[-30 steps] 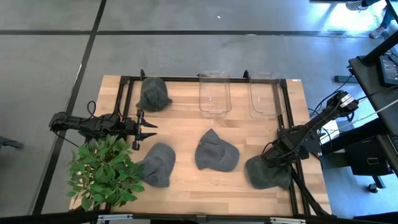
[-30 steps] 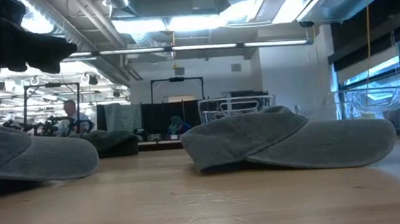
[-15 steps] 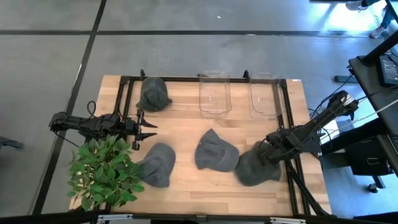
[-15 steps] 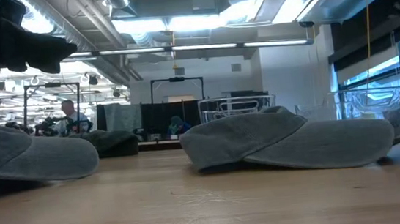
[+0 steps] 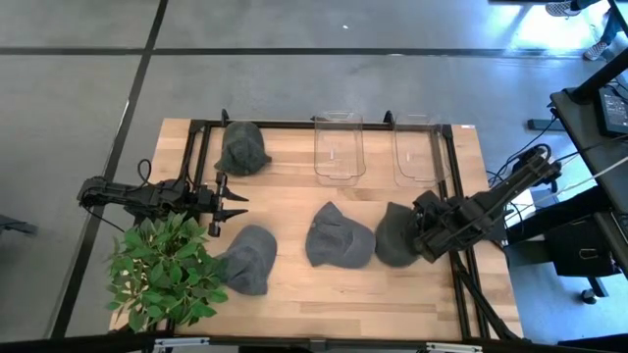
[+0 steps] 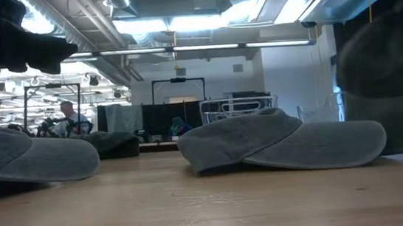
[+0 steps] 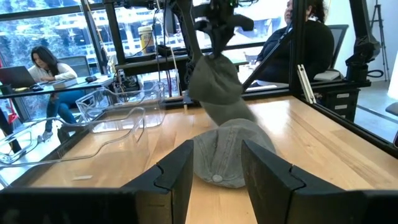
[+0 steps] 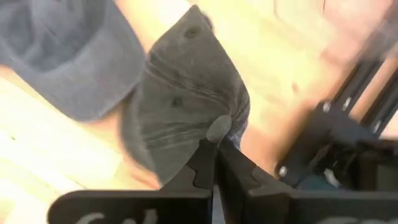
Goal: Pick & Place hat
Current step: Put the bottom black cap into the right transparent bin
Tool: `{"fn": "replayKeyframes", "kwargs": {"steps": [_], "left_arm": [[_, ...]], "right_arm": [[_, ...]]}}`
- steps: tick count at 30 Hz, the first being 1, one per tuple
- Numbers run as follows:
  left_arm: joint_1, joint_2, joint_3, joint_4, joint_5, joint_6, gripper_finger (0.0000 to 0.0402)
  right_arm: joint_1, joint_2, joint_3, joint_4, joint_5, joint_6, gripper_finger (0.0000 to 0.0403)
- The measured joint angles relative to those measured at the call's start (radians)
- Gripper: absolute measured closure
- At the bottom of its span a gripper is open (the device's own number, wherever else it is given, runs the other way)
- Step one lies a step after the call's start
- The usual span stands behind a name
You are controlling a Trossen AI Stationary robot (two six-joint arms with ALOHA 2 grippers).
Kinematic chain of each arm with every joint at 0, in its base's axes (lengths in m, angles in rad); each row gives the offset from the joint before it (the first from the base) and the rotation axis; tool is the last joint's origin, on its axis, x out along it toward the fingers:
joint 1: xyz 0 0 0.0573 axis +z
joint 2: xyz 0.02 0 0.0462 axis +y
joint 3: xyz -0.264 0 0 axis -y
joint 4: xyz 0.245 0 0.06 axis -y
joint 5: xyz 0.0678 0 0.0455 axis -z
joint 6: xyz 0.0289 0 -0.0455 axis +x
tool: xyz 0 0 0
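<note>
Overhead, the right gripper [image 5: 420, 233] sits at the right of the frame, its fingers pressed together on a bunch of fabric of a dark grey cloth cap [image 5: 392, 235]. This held cap hangs lifted off the pale wooden table [image 5: 294, 191], just right of a second grey cap [image 5: 339, 238] lying flat at the table's centre. In the right wrist view the pinched cap [image 8: 186, 112] droops from the closed fingertips [image 8: 208, 165], with the centre cap [image 8: 68, 56] in the upper left of that frame. In the low view the held cap [image 6: 392, 87] fills the right edge of the frame, beside the flat centre cap [image 6: 278, 143].

The left gripper [image 5: 231, 203] waits at the left of the overhead frame, its fingers spread apart and holding nothing, above a green leafy potted plant [image 5: 162, 270] in the lower left. A third grey cap [image 5: 245, 258] lies at lower centre-left, and a fourth grey cap [image 5: 240, 147] at upper left. Two clear plastic bins [image 5: 339, 147] stand along the table's upper edge. A black metal frame [image 5: 294, 125] borders the table.

No writing or brand can be read on any cap or bin. In the left wrist view a seated person [image 7: 43, 74] shows at the far left.
</note>
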Motion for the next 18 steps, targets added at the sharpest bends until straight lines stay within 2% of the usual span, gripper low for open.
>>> {"fn": "replayKeyframes", "kwargs": {"steps": [12,18], "left_arm": [[0.000,0.000,0.000,0.000,0.000,0.000,0.0272],[0.000,0.000,0.000,0.000,0.000,0.000,0.0272]], "right_arm": [[-0.181,0.027,0.262,-0.020,0.168,-0.533,0.0395],[-0.314,0.029,0.397,-0.006,0.286,-0.887,0.0395]]}}
